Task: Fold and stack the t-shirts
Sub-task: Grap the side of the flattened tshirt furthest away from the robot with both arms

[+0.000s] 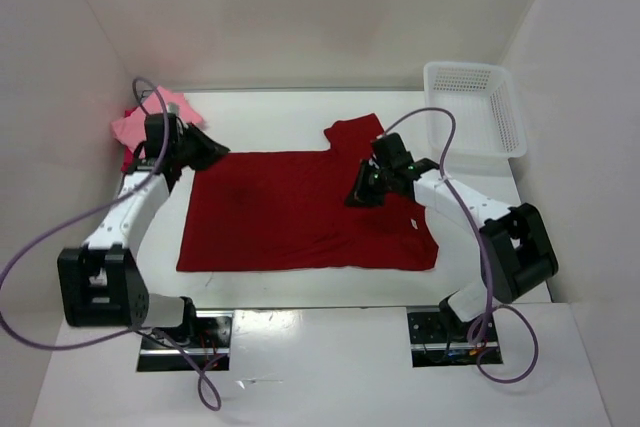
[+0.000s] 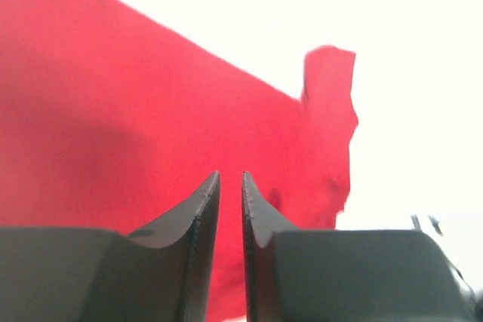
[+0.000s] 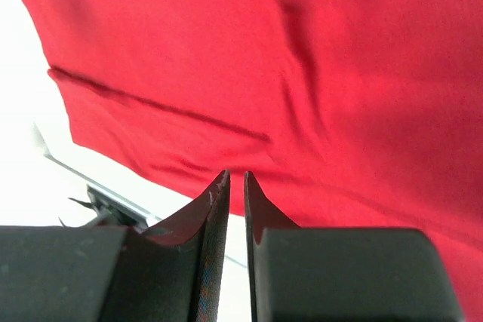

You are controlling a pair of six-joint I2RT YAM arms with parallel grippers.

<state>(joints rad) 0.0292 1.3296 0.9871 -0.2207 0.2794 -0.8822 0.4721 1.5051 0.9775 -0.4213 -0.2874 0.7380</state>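
A dark crimson t-shirt (image 1: 300, 212) lies spread flat on the white table, one sleeve (image 1: 355, 132) sticking out at its far edge. My left gripper (image 1: 215, 152) hovers at the shirt's far left corner. In the left wrist view its jaws (image 2: 230, 175) stand a narrow slit apart with nothing between them, the red cloth (image 2: 113, 111) beyond. My right gripper (image 1: 360, 192) hangs over the shirt's right part, its jaws (image 3: 235, 175) likewise slightly parted and empty above the cloth (image 3: 264, 50). A light pink t-shirt (image 1: 150, 119) lies bunched at the far left.
A white mesh basket (image 1: 475, 107) stands at the far right corner. White walls close in on the left, back and right. A bit of darker red cloth (image 1: 128, 159) shows under the pink bundle. Purple cables loop off both arms.
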